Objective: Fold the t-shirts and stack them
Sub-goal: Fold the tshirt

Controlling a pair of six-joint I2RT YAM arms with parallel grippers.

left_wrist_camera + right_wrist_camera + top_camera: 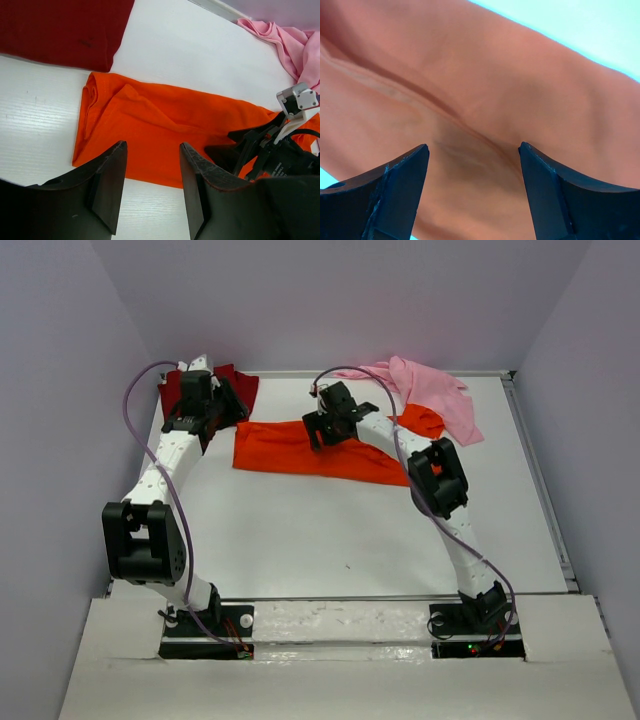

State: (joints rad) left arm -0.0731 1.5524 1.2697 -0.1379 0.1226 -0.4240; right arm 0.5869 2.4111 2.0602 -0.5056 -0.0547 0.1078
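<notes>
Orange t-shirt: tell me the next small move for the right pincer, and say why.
Probably lower the right pincer and close it on the raised crease. Its jaws stand open just above the orange t-shirt, with that crease running between them and no cloth gripped yet. The left pincer is open too, holding nothing, near the dark red t-shirt.
</notes>
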